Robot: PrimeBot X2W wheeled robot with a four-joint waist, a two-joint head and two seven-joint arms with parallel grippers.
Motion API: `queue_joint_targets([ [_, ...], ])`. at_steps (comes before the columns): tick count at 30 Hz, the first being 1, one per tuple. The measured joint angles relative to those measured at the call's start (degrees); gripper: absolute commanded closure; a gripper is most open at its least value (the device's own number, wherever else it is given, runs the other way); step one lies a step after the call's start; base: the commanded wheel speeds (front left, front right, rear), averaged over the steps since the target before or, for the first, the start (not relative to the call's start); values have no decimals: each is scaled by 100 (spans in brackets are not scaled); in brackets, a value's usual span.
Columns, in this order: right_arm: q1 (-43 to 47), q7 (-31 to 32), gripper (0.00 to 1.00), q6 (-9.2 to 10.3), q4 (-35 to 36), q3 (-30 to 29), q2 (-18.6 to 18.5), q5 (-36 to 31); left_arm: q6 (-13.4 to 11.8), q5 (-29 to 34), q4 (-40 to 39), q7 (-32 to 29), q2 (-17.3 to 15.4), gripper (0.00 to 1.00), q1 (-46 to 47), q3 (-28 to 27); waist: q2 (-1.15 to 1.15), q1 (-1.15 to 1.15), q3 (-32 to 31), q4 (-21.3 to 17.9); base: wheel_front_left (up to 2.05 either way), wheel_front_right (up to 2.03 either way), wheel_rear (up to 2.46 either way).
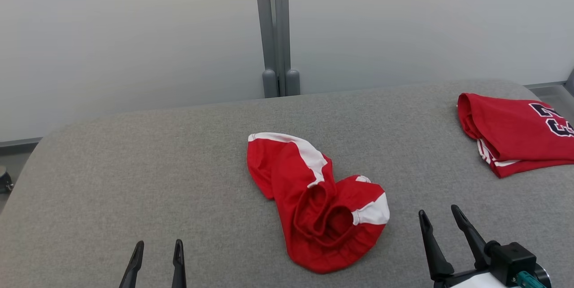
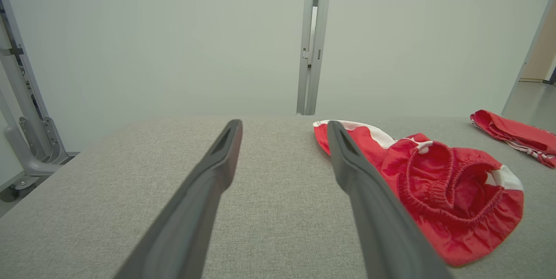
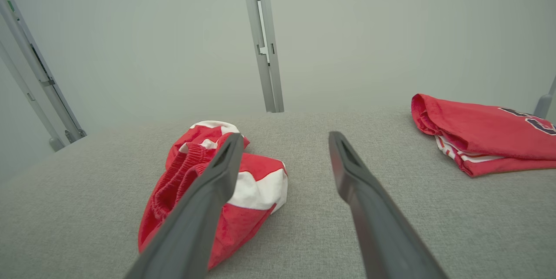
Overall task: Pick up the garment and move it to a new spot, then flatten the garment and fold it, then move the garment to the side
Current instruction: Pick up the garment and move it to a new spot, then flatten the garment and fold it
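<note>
One crumpled red garment (image 1: 314, 207) on grey table (image 1: 134, 158), folded jersey (image 1: 511, 135) well apart.

Grey fabric-covered table (image 1: 134, 167), crumpled red-and-white garment (image 1: 323, 202) mid-surface (waistband gaping), folded red shirt (image 1: 511, 131) far right

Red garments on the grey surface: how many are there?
2. The crumpled red-and-white garment lies in the middle; the folded red garment lies at the far right edge, partly cut off.

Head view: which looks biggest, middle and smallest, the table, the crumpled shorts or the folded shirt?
1. table
2. crumpled shorts
3. folded shirt, but it is cut off and farther away, so unsure.
</note>
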State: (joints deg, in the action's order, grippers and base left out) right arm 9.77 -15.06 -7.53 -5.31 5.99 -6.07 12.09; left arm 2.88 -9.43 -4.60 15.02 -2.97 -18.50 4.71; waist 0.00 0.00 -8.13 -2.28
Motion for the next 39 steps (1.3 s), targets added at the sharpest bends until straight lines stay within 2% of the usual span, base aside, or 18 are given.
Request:
queue_joint_targets([
  [39, -69, 0, 0, 0, 53, -15, 12, -18, -187, 25, 31, 0, 8, 0, 29, 272, 0, 0, 197, 135, 0, 0, 0],
])
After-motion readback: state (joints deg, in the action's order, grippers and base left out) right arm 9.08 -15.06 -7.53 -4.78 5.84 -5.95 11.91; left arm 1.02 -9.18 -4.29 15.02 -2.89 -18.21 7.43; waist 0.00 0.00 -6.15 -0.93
